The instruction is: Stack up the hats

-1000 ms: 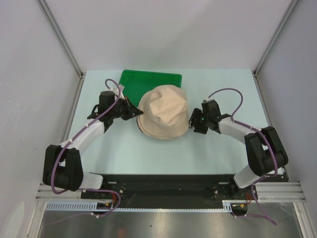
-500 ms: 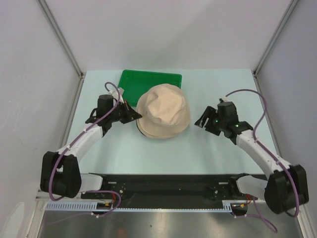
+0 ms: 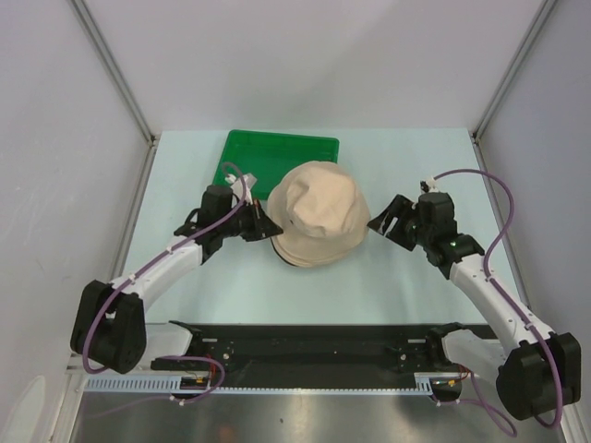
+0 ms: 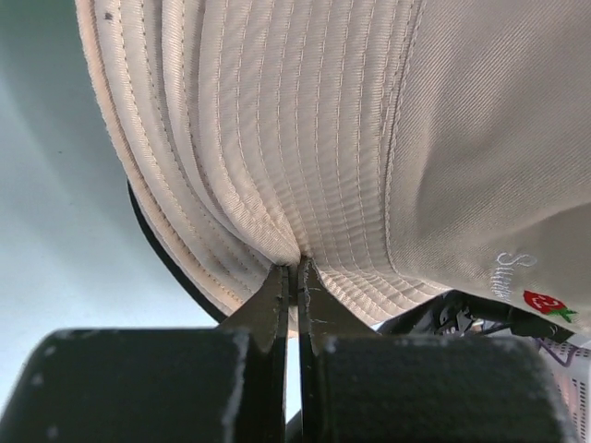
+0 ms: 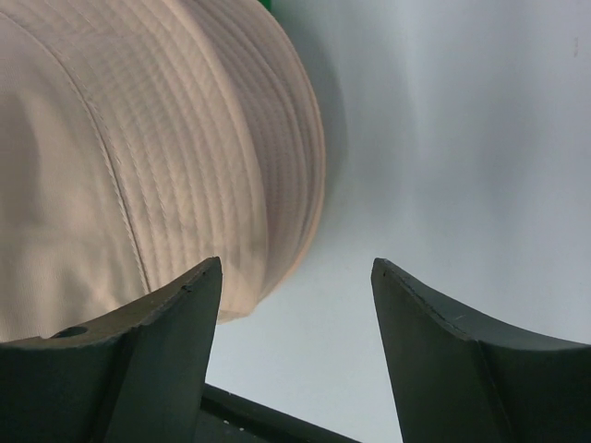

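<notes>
Beige cloth hats (image 3: 321,214) sit as one pile in the middle of the table (image 3: 406,175), just in front of the green tray (image 3: 277,152), with several brims layered under a dented crown. Over the last second the pile has slid a little nearer and rightward, moving with the left gripper (image 4: 295,269), which is pinched tight on a fold of brim at its left side. The right gripper (image 5: 296,265) has left the opposite brim and backed off, fingers spread, clear of the cloth. Stacking looks nearly finished; only the left release seems to remain.
</notes>
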